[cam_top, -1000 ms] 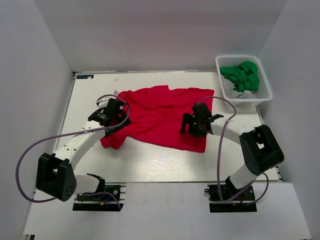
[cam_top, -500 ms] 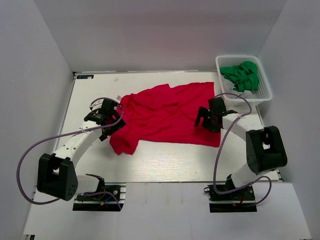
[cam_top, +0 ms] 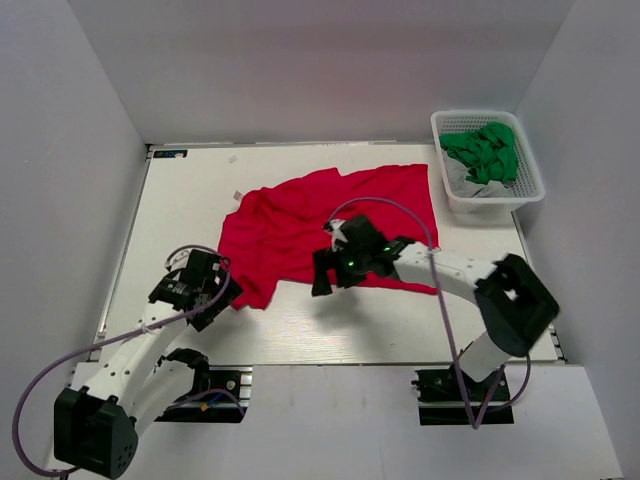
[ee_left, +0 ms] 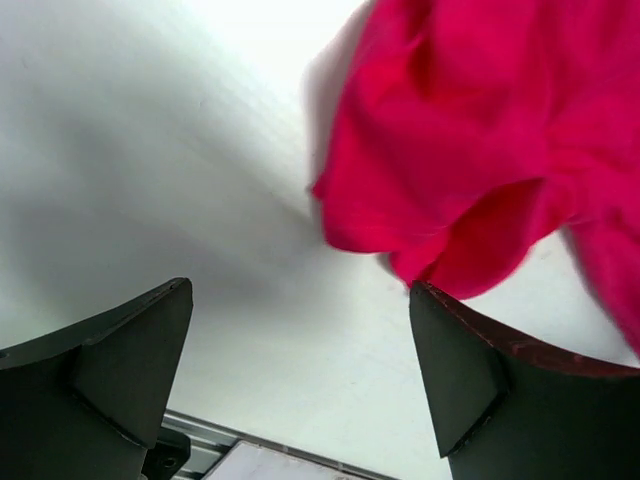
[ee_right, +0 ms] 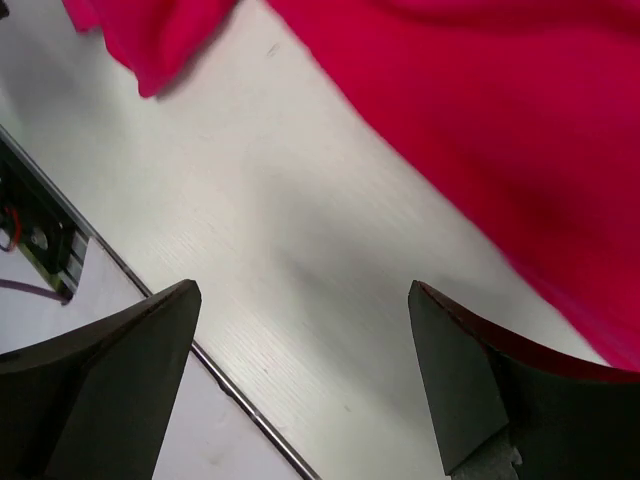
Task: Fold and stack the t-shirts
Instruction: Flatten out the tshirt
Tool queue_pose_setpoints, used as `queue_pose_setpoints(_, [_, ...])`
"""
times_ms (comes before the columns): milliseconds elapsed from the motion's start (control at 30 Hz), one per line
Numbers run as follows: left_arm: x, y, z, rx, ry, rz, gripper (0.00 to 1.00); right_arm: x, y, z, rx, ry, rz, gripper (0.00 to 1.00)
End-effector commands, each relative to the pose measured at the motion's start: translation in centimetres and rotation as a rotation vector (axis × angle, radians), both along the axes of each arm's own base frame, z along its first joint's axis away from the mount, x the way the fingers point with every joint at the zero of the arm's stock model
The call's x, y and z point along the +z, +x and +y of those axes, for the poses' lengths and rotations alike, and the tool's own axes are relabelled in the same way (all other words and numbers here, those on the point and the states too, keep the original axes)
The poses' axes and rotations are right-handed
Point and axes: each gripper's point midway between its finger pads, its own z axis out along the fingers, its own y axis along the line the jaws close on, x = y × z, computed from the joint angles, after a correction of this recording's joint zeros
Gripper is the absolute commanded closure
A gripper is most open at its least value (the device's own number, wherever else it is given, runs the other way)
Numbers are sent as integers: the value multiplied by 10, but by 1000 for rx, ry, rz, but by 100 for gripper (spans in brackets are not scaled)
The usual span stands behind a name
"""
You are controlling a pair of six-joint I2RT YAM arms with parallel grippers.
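Observation:
A bright red t-shirt (cam_top: 330,215) lies spread and rumpled across the middle of the white table, its near-left corner bunched. My left gripper (cam_top: 205,280) is open and empty, just left of that bunched corner (ee_left: 470,170) and above bare table. My right gripper (cam_top: 325,275) is open and empty, above the shirt's near edge (ee_right: 480,130), with bare table between its fingers.
A white lattice basket (cam_top: 520,195) with green and grey cloth (cam_top: 483,152) stands at the back right. The table's near edge with a metal rail (ee_right: 250,415) shows in the right wrist view. Grey walls close in the sides and back.
The left gripper has drawn back toward the near left. The right gripper has swung left to the shirt's near edge. The shirt lies further right.

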Motion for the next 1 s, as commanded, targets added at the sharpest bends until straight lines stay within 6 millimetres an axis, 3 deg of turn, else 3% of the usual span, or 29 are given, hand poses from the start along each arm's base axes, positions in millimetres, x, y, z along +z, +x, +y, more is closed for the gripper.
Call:
queue_pose_setpoints(0, [-17,-16,-10,41,-75,54,1,9,-18,60,134,100,2,10])
queue_pose_setpoints(33, [-30,-23,-10,36,-83,78,1,1,-19,67,144,97,18,10])
queue_pose_setpoints(67, [-34,-16,-13,34,-91,52,1,7,-16,78,153,119,2,10])
queue_pose_setpoints(133, [-43,-16,-16,18,-103,63,7,-5,-16,94,153,94,22,10])
queue_pose_setpoints(200, [-51,-11,-19,3,-103,73,15,7,-12,112,165,128,2,10])
queue_pose_setpoints(233, [-53,-10,-19,-10,-96,78,19,0,-12,119,164,126,24,10])
queue_pose_setpoints(300, [-60,-5,-21,-9,-92,89,34,-2,-14,126,171,121,27,10])
queue_pose_setpoints(400, [-64,2,-19,-23,-62,94,47,-3,-10,123,139,104,17,10])
queue_pose_setpoints(467, [-64,7,-18,-29,-49,89,52,-3,-4,110,86,78,-14,10])
queue_pose_setpoints(533, [-63,14,-15,-30,-23,78,64,-14,-3,93,52,29,-13,10])
queue_pose_setpoints(567, [-61,16,-16,-40,-19,77,69,-5,5,87,12,19,-62,10])
queue_pose_setpoints(600, [-58,21,-15,-35,-10,62,74,-8,5,81,2,2,-65,10])
queue_pose_setpoints(633, [-58,21,-15,-35,-10,62,85,-5,5,74,-10,-11,-73,10])
queue_pose_setpoints(733, [-52,28,-11,-24,10,43,100,-8,22,46,-116,-91,-137,10])
queue_pose_setpoints(867, [-37,33,-12,-53,13,-2,100,-7,38,14,-221,-165,-194,10])
queue_pose_setpoints(933, [-32,25,-14,-64,-10,1,100,-3,49,-1,-281,-185,-233,10])
queue_pose_setpoints(967, [-19,28,-17,-79,-30,-40,100,-2,53,-6,-300,-191,-240,10])
